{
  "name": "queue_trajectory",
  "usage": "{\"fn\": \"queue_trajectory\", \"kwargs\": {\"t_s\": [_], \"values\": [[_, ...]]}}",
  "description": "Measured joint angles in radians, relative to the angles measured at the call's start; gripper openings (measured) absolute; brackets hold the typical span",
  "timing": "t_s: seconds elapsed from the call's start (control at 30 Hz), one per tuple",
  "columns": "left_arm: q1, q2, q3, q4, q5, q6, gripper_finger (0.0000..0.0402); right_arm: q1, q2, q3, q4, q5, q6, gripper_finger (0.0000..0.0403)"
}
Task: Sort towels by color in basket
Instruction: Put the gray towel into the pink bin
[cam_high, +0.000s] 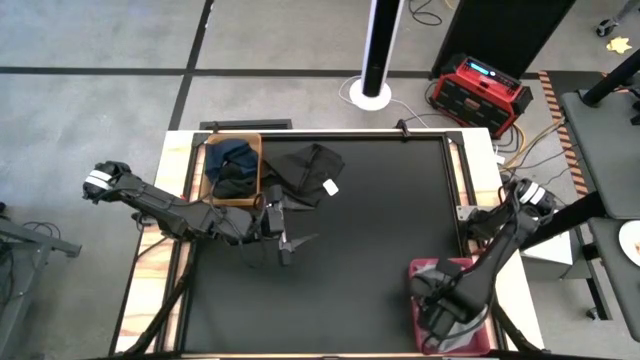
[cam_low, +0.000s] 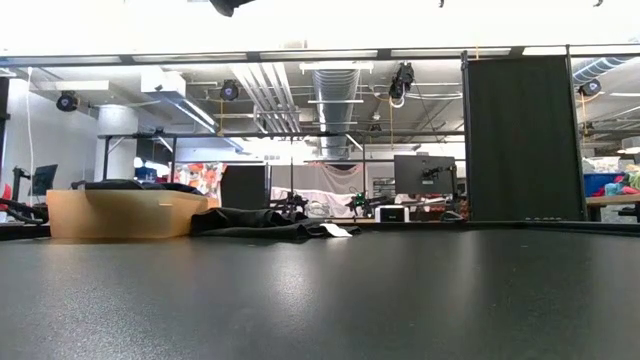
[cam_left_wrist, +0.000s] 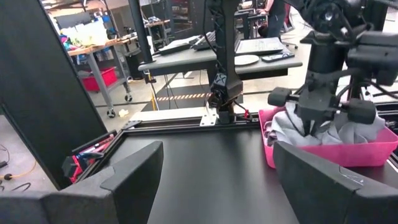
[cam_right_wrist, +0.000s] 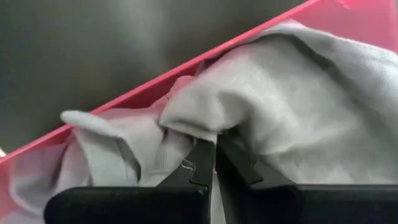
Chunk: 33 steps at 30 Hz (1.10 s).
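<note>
Covering the middle of the high view: black surface (cam_high: 370, 240), near edge cut off by the frame. Reaching in from the left, left arm with left end effector (cam_high: 284, 245) hovering over bare mat, fingers (cam_left_wrist: 134, 168) spread wide and holding nothing, as seen in its wrist view. Bending down at the right front corner, right arm with right end effector (cam_high: 447, 318) lowered into pink bin (cam_high: 418, 272); bin mostly hidden under that arm from above. Seen close in the right wrist view: fingers (cam_right_wrist: 202, 163) pressed together, tips against folds of grey towel (cam_right_wrist: 298, 106) inside the bin; hard to tell whether any cloth is pinched between them. Sitting at the far left corner: tan basket (cam_high: 252, 146) with navy towel (cam_high: 232, 155) and a darker one beneath, shapes hard to separate. Lying just beside the basket on the surface: black towel (cam_high: 310, 170), with small white tag (cam_high: 330, 187) at its edge. From the low view, only basket wall, a flat dark heap and, at the top edge, tip of left end effector visible.
</note>
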Motion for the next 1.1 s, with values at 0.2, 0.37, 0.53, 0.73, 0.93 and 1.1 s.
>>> {"fn": "queue_trajectory", "kwargs": {"t_s": [0.2,0.37,0.53,0.73,0.93,1.1], "values": [[0.0,0.0,0.0,-0.004,0.0,-0.004,0.0287,0.0,-0.016,0.045,-0.039,-0.037,0.024,0.0024],[0.0,0.0,0.0,-0.007,0.0,-0.005,0.0287,0.002,-0.024,0.099,-0.11,-0.053,0.034,0.0035],[0.0,0.0,0.0,-0.018,0.0,-0.014,0.0287,0.002,-0.024,0.169,-0.174,-0.053,0.041,0.0028],[0.0,0.0,0.0,-0.036,0.0,-0.023,0.0287,0.002,-0.025,0.22,-0.186,-0.046,0.051,0.001],[0.0,0.0,0.0,-0.035,0.001,-0.026,0.0287,0.003,-0.025,0.206,-0.278,0.017,0.077,0.0009],[0.0,0.0,0.0,-0.034,0.001,-0.031,0.0287,-0.003,-0.025,0.128,-0.271,0.065,0.085,0.0009]]}}
